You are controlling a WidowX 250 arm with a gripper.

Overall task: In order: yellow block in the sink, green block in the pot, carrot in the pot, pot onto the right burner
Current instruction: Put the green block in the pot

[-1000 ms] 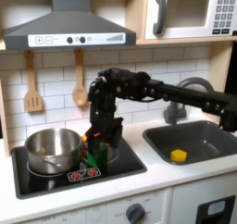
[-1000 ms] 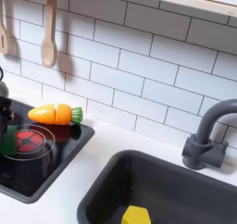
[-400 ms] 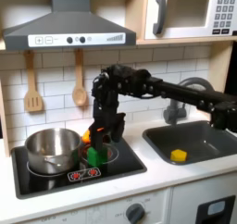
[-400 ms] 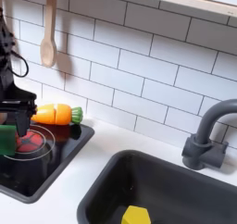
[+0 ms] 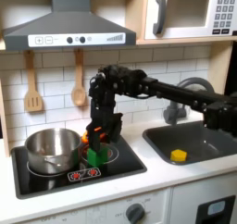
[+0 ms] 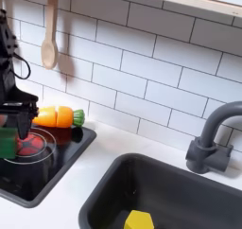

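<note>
My gripper (image 5: 94, 150) hangs over the right burner (image 5: 107, 155), open above the green block (image 5: 94, 158), which rests on the stove top. In the second exterior view the gripper (image 6: 12, 134) stands at the left edge with the green block (image 6: 7, 145) below its open fingers. Behind it, at the stove's back edge, lies the carrot (image 6: 56, 116). The silver pot (image 5: 50, 149) rests on the left burner, left of the gripper. In the sink (image 5: 205, 135) lies the yellow block (image 5: 179, 155), also seen low in the basin (image 6: 139, 220).
The black stove top (image 5: 60, 180) carries red knobs at its front. The arched faucet (image 6: 212, 138) stands behind the sink. Wooden utensils (image 5: 32, 84) hang on the tiled wall, under a range hood (image 5: 67, 29). A microwave (image 5: 190, 12) sits at the upper right.
The gripper has shifted above the green block, coming further into the second exterior view. Pot, carrot and yellow block have stayed put.
</note>
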